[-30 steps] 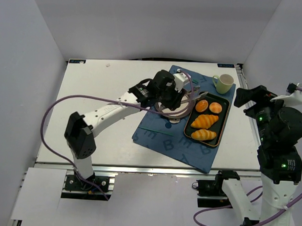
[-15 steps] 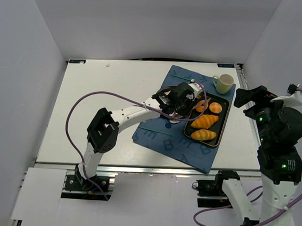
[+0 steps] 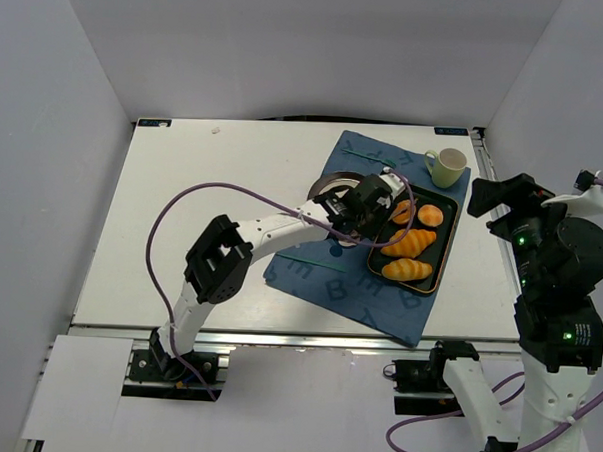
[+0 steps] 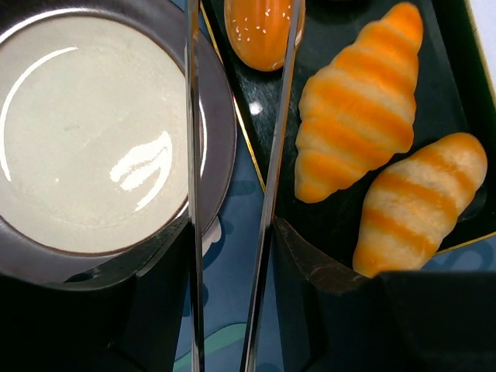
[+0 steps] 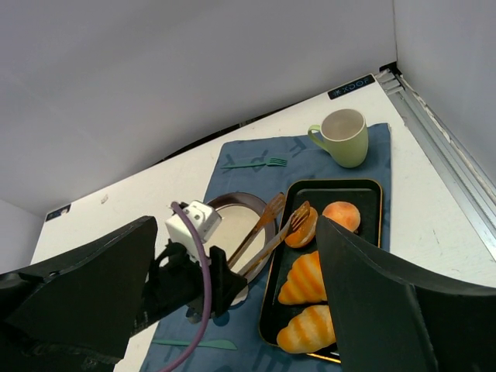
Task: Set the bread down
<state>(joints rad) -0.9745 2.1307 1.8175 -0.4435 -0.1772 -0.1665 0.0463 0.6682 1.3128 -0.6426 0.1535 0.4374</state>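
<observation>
On the white table (image 3: 181,231), a blue mat (image 3: 319,272) carries a black tray (image 3: 444,247) with a round plate (image 4: 93,139) just beside its left edge. The left gripper (image 4: 232,333) is clenched on tongs (image 4: 273,155) whose blades straddle the bread (image 4: 260,31) at the tray's far left corner, beyond two croissants (image 4: 360,101). The grasp looks not yet made. Next, likely, comes a squeeze, a lift and a short carry to the plate. The right gripper (image 5: 236,256) hangs spread wide, well apart.

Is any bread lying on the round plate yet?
No, the plate shows only a bare, shiny surface in the left wrist view.
</observation>
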